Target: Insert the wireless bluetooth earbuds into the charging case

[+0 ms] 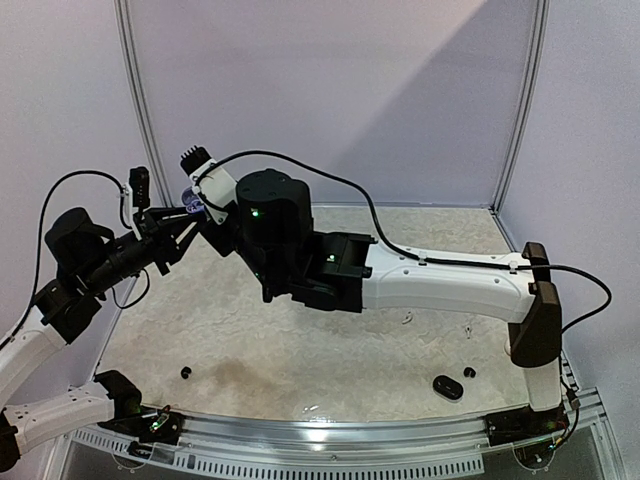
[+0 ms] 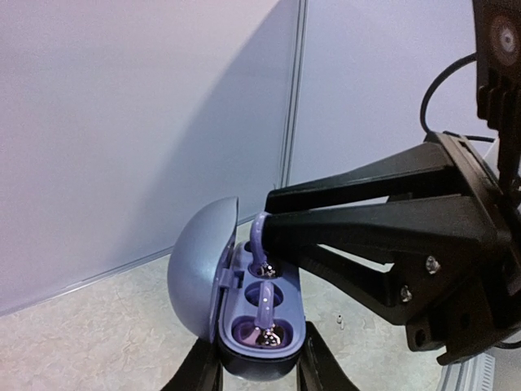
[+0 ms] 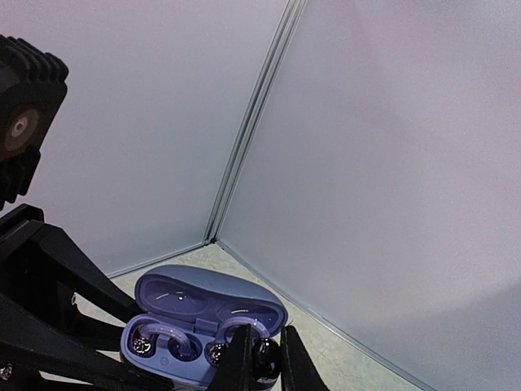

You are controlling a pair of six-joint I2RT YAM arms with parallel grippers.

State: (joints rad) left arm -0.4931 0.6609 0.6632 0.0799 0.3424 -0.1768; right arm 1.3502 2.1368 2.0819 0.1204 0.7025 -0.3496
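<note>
- Here, the purple case (image 2: 241, 303) is up off the table (image 1: 300, 350), at the far left near the back wall, with its lid (image 2: 195, 281) swung open.
- The left gripper (image 2: 256, 371) is clamped on the base of the case, one finger on each side.
- One purple earbud (image 2: 265, 314) sits in the well nearer the left wrist camera, its ear hook standing up.
- The right gripper (image 3: 266, 366) reaches in from the right, its fingers pinched on the second earbud (image 2: 259, 232).
- That second earbud is at the mouth of the other well, its hook arching over the rim; whether it is fully seated cannot be told.
- On the table, well apart from the arms' tips, lie a black case (image 1: 447, 386) near the front right, a small black bud (image 1: 469, 372) just beside it, and another black bud (image 1: 186, 373) at the front left.
</note>
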